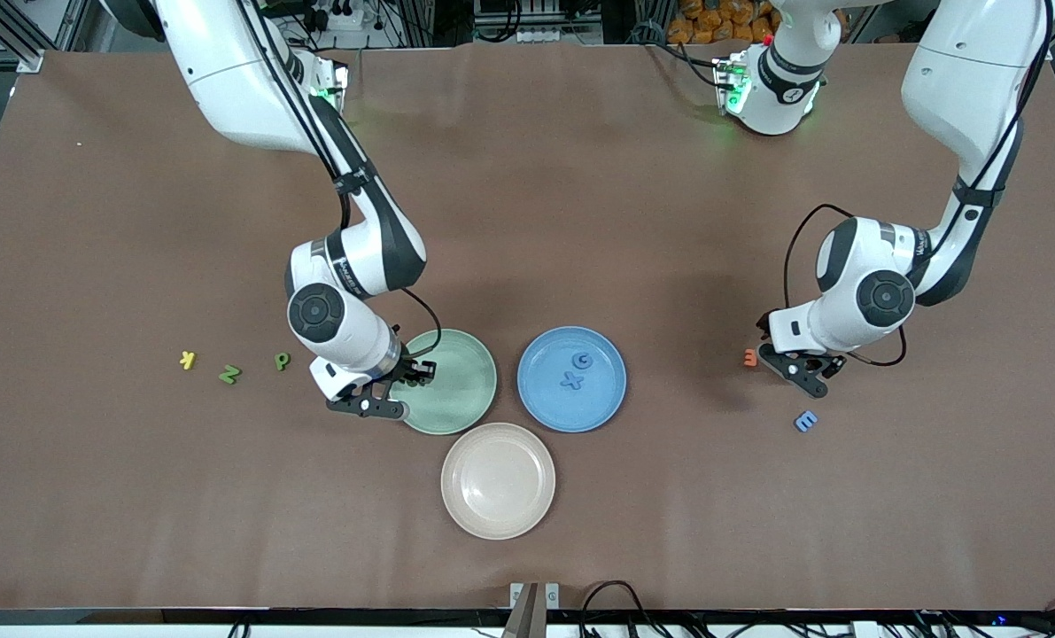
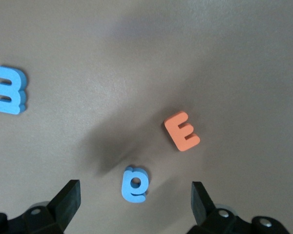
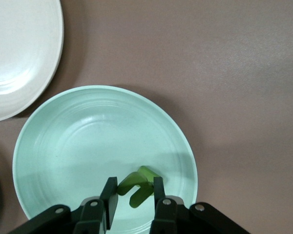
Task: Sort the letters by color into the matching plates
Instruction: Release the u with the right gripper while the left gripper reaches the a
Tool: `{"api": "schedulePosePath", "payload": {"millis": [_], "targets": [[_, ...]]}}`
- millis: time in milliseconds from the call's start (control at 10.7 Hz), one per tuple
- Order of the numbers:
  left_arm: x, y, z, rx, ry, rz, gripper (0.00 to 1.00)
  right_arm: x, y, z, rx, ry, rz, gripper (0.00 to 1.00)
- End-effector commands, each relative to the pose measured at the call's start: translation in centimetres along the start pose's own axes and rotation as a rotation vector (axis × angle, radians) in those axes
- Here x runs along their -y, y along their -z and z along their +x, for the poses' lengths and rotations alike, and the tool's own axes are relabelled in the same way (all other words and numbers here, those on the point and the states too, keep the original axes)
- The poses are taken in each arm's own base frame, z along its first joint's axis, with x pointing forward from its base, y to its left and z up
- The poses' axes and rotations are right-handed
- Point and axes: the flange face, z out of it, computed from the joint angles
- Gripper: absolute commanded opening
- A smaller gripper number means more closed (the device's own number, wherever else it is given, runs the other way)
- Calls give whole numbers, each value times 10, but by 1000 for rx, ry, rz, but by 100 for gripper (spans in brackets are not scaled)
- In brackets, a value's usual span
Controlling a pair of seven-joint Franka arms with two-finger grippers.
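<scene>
Right gripper [image 3: 132,195] is letting go of a green letter [image 3: 136,186] over the green plate [image 1: 469,390], centre frame. You should finish opening, then move clear. Left gripper [image 2: 134,200], fingers apart, hovers over a blue letter [image 2: 135,184], lower right.

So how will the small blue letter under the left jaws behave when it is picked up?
The blue letter looks like thick foam, so it is probably very light and may squash slightly when pinched. It lies flat on the table, so it should not roll. Its matte surface suggests little slipping. The open left gripper hangs over it.
</scene>
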Motion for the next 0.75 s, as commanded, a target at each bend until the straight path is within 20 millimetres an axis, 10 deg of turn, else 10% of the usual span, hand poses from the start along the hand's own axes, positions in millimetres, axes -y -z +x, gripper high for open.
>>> {"api": "schedulePosePath", "payload": {"millis": [0, 653], "targets": [[1, -5, -10, 24, -19, -1, 100, 6, 3, 3, -4, -24, -7, 100], [18, -28, -15, -23, 14, -4, 100, -49, 15, 35, -4, 61, -15, 100]]}}
